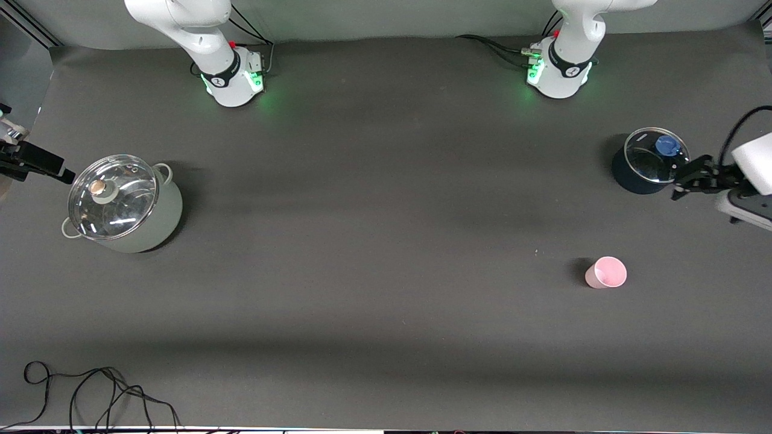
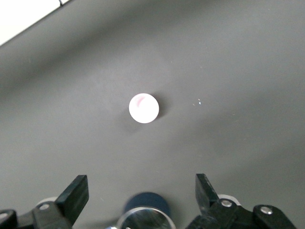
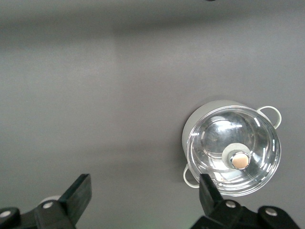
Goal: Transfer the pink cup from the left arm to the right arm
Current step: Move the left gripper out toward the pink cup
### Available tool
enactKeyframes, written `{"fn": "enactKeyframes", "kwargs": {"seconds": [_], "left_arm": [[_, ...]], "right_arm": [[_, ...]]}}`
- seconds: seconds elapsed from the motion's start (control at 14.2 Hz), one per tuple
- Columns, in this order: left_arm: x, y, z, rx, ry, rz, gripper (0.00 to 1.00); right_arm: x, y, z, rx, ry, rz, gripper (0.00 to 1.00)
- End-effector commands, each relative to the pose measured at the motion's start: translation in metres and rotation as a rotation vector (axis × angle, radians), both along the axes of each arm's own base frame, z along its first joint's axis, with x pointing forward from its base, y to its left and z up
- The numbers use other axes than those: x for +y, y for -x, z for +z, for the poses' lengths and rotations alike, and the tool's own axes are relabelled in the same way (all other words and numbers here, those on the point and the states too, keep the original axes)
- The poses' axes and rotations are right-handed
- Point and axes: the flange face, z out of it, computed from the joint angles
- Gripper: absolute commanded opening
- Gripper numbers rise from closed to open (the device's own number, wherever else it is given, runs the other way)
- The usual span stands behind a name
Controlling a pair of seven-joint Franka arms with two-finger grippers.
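Smooth tapered pink cup stands upright on matte table — left gripper and right gripper both spread, empty.

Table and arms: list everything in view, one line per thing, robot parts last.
pink cup: one, pale pink, upright on the table toward the left arm's end, nearer the front camera than the dark blue pot.
dark blue pot: one, dark blue with a glass lid and blue knob, toward the left arm's end.
grey-green pot: one, pale grey-green, two handles, glass lid on, toward the right arm's end.
cables: one tangle, black, at the table edge nearest the front camera.
table: one, dark grey.
left gripper: one, black, open, empty, beside the dark blue pot.
right gripper: one, black, open, empty, beside the grey-green pot.
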Motion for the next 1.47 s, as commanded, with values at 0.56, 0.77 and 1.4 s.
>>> {"fn": "enactKeyframes", "kwargs": {"seconds": [0.56,0.77,1.4], "left_arm": [[0.18,-0.021,-0.112,-0.097,0.418,-0.354,1.0],[0.21,-0.018,-0.155,-0.124,0.512,-0.429,1.0],[0.236,-0.024,-0.324,-0.346,0.791,-0.61,1.0]], "right_arm": [[0.0,0.0,0.002,0.01,0.008,-0.019,1.0],[0.001,-0.001,0.002,0.01,0.008,-0.018,1.0],[0.002,0.0,0.002,0.01,0.008,-0.016,1.0]]}}
